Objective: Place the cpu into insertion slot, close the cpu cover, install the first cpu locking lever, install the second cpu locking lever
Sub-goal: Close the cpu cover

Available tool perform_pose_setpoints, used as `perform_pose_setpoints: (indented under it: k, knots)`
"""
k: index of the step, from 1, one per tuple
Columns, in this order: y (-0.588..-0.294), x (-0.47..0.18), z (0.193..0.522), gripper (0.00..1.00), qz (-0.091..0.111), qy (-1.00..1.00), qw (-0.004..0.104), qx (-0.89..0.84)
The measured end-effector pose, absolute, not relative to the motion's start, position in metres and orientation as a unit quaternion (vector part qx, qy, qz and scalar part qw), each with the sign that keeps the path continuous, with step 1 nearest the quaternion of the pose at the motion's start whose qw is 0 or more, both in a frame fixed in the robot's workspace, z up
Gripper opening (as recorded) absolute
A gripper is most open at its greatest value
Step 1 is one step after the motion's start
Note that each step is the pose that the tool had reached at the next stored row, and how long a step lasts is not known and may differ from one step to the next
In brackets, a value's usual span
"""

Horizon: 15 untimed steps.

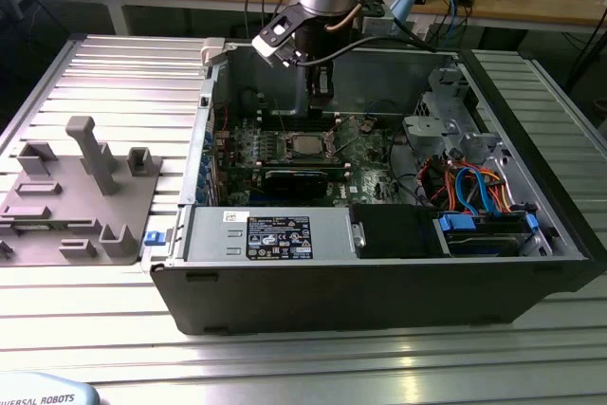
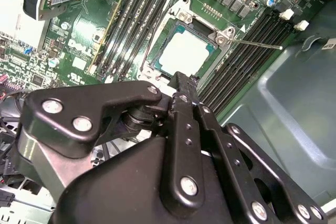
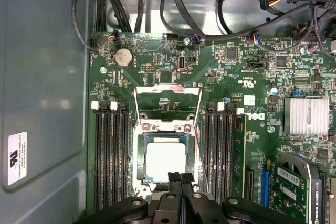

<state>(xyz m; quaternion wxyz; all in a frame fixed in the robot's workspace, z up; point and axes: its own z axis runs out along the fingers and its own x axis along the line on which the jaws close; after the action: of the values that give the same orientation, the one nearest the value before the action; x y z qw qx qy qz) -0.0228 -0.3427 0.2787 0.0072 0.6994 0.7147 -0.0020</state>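
Note:
The cpu [image 3: 166, 160], a silvery square chip, lies flat in the insertion slot [image 3: 140, 182] on the green motherboard; it also shows in the second wrist view [image 2: 184, 51] and the exterior view [image 1: 305, 146]. The cpu cover [image 3: 140, 106], a thin silver frame with a cut-out middle, is swung open and lies beyond the slot, off the chip. My gripper [image 3: 180, 178] hovers over the slot's near edge with its black fingers pressed together and nothing between them. In the exterior view the gripper [image 1: 321, 94] hangs inside the open computer case, above the board. A thin lever rod [image 2: 257, 43] sticks out beside the slot.
Memory slots [image 3: 110, 156] flank the socket on both sides. Black cables [image 3: 157, 3] run along the board's edge, a finned heatsink [image 3: 307, 116] and a graphics card [image 3: 304, 192] sit to one side. The case wall [image 3: 42, 77] is close. A grey fixture tray [image 1: 76, 196] lies at the exterior view's left.

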Motion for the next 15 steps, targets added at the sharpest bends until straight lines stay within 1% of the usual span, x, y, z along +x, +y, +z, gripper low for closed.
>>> perform_pose_setpoints:
  k: [8,15]
  knots:
    - [-0.343,-0.012,0.279,0.11,-0.002,0.715,0.007,0.699]
    - [-0.343,0.02,0.279,0.11,-0.004,0.715,0.005,0.699]
